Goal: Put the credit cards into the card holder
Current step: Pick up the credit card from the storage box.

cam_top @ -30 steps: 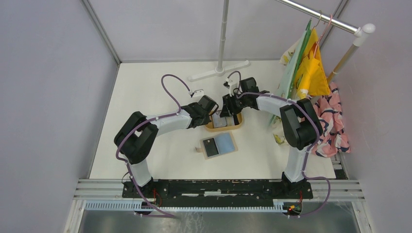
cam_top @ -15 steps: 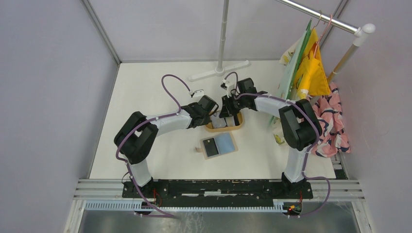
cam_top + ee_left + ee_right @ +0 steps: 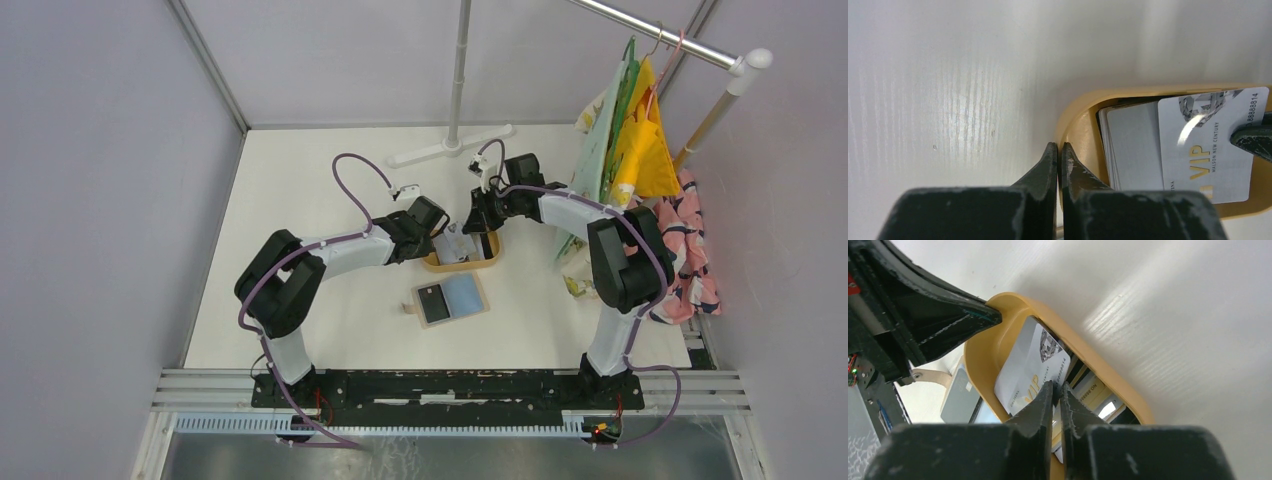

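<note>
— The right gripper (image 3: 1057, 390) nips the VIP card (image 3: 1023, 367) by its long edge, fingers narrow, over the tray (image 3: 985, 347)!
— Face up, long axis across the tray. And the left gripper (image 3: 1058, 150)?
— Pinched tight, tips holding the tray's rim. The wallet (image 3: 465, 293) lies open just beside the tray, a black card (image 3: 433, 301) inside.

The VIP card (image 3: 1205, 150) is glossy plastic, the tray (image 3: 1075, 130) smooth matt wood, and the white table (image 3: 948, 75) finely grained.
</note>
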Controlling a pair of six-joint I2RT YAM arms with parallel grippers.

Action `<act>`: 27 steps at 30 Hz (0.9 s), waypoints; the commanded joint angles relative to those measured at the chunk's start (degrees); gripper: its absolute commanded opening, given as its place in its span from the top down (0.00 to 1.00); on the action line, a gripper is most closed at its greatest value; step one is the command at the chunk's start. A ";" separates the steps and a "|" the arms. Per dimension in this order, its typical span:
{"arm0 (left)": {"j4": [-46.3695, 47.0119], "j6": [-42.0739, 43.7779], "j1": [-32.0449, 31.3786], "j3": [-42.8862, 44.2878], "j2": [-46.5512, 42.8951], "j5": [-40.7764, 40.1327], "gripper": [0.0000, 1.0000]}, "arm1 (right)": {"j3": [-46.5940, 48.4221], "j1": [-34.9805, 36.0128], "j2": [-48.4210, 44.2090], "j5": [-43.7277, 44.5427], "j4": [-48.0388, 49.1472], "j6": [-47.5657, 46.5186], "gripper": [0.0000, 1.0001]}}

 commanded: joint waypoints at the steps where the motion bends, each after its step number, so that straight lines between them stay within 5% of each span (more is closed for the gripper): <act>1: 3.93 -0.22 0.05 1.99 -2.32 1.94 0.93 | 0.04 -0.35 -0.44 -4.46 1.91 -0.98 0.93; 5: 4.08 0.22 0.22 1.72 -3.86 2.71 0.85 | -0.57 -1.44 -2.25 -6.89 3.20 -0.31 1.00; 20: 5.06 5.49 1.12 -0.88 -12.84 6.17 0.54 | -5.81 -3.45 -5.98 -17.34 14.58 9.33 1.00; 27: 14.65 10.98 1.37 -11.82 -26.04 13.73 0.32 | -9.16 -3.50 -7.18 -22.07 22.62 15.25 1.00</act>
